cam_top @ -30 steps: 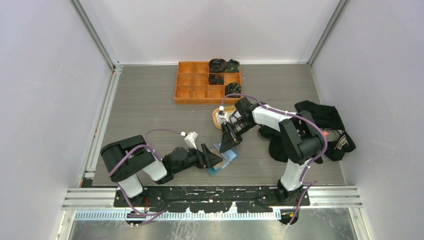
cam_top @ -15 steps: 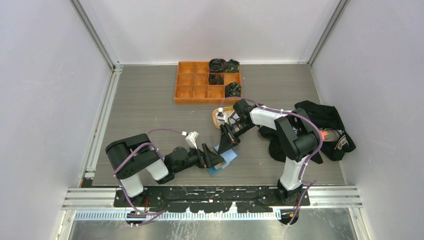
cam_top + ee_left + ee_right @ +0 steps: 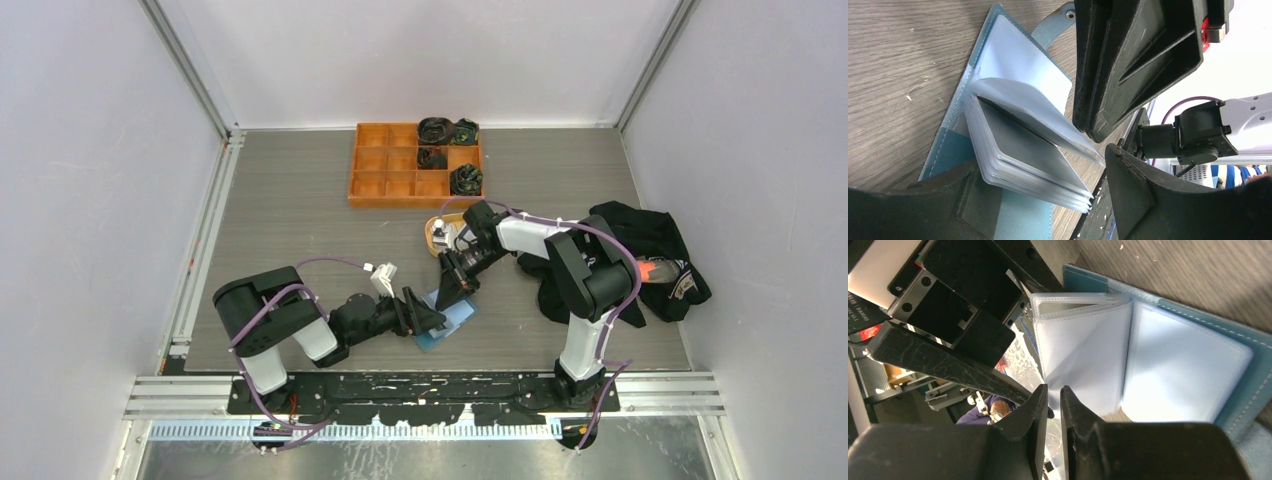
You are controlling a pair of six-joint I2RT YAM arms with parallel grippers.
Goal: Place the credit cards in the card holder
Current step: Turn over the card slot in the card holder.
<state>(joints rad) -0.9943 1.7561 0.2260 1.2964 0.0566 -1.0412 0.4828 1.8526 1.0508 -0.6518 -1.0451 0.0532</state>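
The blue card holder [image 3: 455,320] lies open on the table near the front, its clear sleeves fanned out. In the left wrist view its blue cover [image 3: 948,145] lies flat and a sleeve stack [image 3: 1028,155] sits between the spread fingers of my left gripper [image 3: 1048,195], which is open; one finger rests on the cover. My right gripper [image 3: 1054,395] is slightly open at the clear sleeves [image 3: 1083,355] and holds nothing; it also shows in the left wrist view [image 3: 1093,132]. Loose credit cards are not clearly seen; something pale lies in the tan dish [image 3: 437,233].
An orange compartment tray [image 3: 385,165] with dark bundles [image 3: 437,130] stands at the back. A black garment [image 3: 645,255] lies at the right by the right arm. The tan dish is just behind the right gripper [image 3: 452,290]. My left gripper [image 3: 430,318] lies low on the table.
The right gripper has shifted slightly left and down toward the card holder. The left arm has barely moved.
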